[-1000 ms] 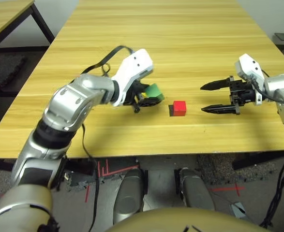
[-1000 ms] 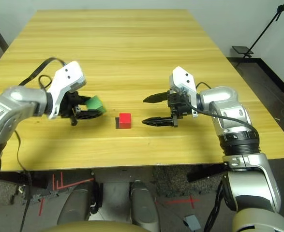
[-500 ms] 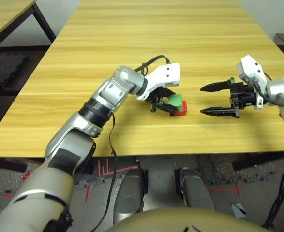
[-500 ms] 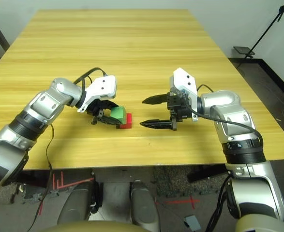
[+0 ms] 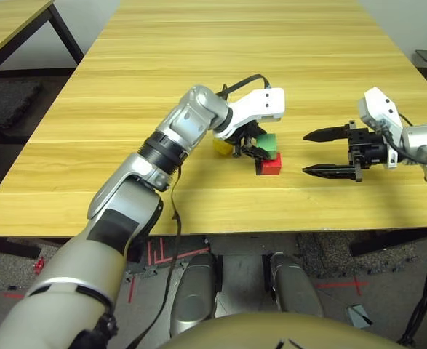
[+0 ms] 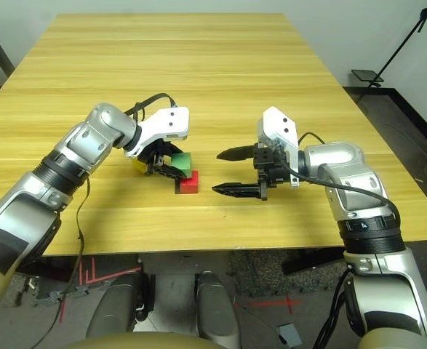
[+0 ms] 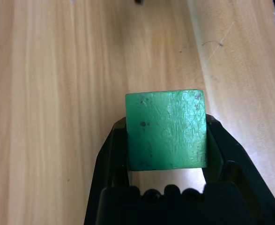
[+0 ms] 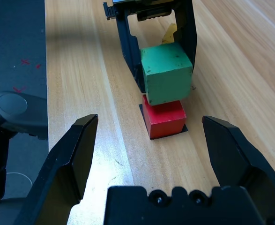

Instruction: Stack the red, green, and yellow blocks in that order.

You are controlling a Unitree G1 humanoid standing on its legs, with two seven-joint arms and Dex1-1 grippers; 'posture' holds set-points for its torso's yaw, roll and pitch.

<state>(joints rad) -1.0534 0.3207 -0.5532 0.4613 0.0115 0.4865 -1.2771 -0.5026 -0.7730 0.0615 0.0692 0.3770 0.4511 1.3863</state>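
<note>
The red block [image 5: 270, 165] rests on the table at mid-front. My left gripper [image 5: 260, 147] is shut on the green block [image 5: 268, 142] and holds it directly over the red one, slightly tilted. In the right wrist view the green block [image 8: 167, 72] sits at the top of the red block [image 8: 164, 117]; I cannot tell if they touch. The yellow block [image 5: 222, 145] lies on the table just left of the left gripper. My right gripper [image 5: 305, 153] hovers open to the right of the red block, fingers pointing at it, nothing between them.
A flat black square patch [image 8: 146, 136] peeks out under the red block. The wooden table [image 5: 198, 65] stretches far back. Another table [image 5: 9, 22] stands beyond the left edge. Floor shows past the table's front edge.
My left gripper has carried the green block rightward from beside the red block to over it. The yellow block now shows behind the left arm. The right gripper has barely moved.
</note>
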